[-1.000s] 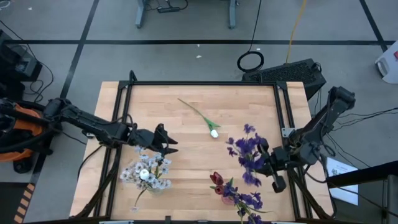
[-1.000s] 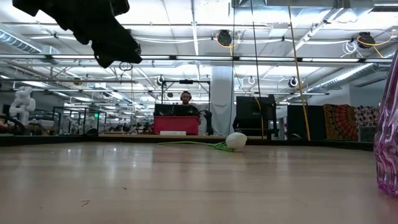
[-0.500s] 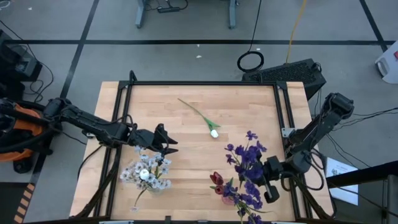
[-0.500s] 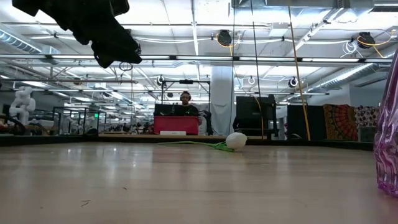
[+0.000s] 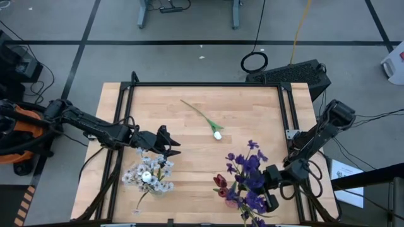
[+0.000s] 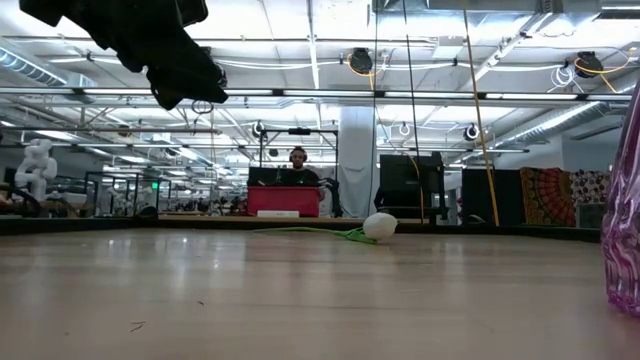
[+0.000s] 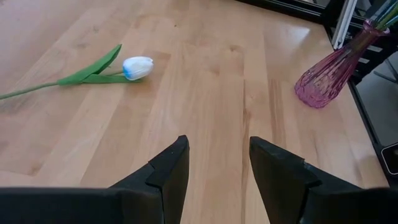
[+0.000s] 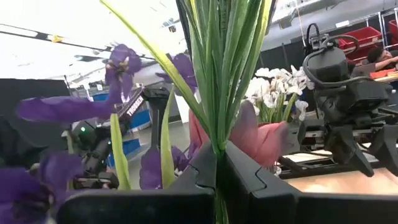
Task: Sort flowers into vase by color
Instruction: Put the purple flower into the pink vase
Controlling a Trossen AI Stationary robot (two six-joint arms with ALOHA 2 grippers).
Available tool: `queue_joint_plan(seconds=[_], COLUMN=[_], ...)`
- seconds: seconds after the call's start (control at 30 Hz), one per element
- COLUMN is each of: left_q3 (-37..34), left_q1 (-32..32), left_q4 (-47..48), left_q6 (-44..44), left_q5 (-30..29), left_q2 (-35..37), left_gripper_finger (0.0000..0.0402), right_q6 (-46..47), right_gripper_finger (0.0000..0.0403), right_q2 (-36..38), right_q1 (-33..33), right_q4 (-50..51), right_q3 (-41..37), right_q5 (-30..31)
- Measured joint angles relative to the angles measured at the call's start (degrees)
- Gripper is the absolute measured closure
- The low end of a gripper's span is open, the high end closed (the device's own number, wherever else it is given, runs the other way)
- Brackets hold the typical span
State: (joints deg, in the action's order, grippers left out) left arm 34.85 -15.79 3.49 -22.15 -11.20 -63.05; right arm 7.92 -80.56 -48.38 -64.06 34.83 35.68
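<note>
My right gripper [image 5: 264, 186] is shut on a bunch of purple sprigs [image 5: 246, 169] beside the purple glass vase [image 5: 231, 197], which holds dark red tulips [image 5: 219, 183] near the table's near edge. A white tulip [image 5: 216, 133] lies flat on the table's middle; it also shows in the left wrist view [image 7: 137, 67]. My left gripper [image 5: 173, 147] is open and empty, hovering just beyond a vase of white blossom clusters [image 5: 148, 176]. The purple vase also shows in the left wrist view [image 7: 328, 74]. My right gripper pinches the bunched green stems [image 8: 217, 134] of the purple sprigs between its two fingers. The fingers come level from the table's right and lie across the stems. The stems stand about upright with the blooms above the fingers; their lower ends are hidden by the gripper.
A black frame [image 5: 126, 126] runs along the table's left, far and right edges. The wood between the white tulip and the two vases is bare. In the low view the purple vase [image 6: 625, 230] stands at the right edge, and a person sits in the room behind.
My right gripper has carried the purple sprigs toward the table's near edge and somewhat left, up to the purple vase with the red tulips. It has stayed shut on the stems. My left arm has kept still.
</note>
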Motion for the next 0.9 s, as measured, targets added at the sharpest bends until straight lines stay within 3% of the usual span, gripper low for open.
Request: queue_joint_plan(seconds=[0.27,0.9], left_q3=[0.0,0.0], left_q1=[0.0,0.0], left_q4=[0.0,0.0], left_q6=[0.0,-0.2], left_q5=[0.0,0.0], left_q2=[0.0,0.0], left_gripper_finger=[0.0228,0.0228], right_q6=[-0.7,-4.8], right_gripper_finger=[0.0403,0.0403], right_q2=[-3.0,-6.5], right_q1=[0.0,0.0], right_q4=[-3.5,-0.7], right_q3=[0.0,0.1], right_q5=[0.0,0.2])
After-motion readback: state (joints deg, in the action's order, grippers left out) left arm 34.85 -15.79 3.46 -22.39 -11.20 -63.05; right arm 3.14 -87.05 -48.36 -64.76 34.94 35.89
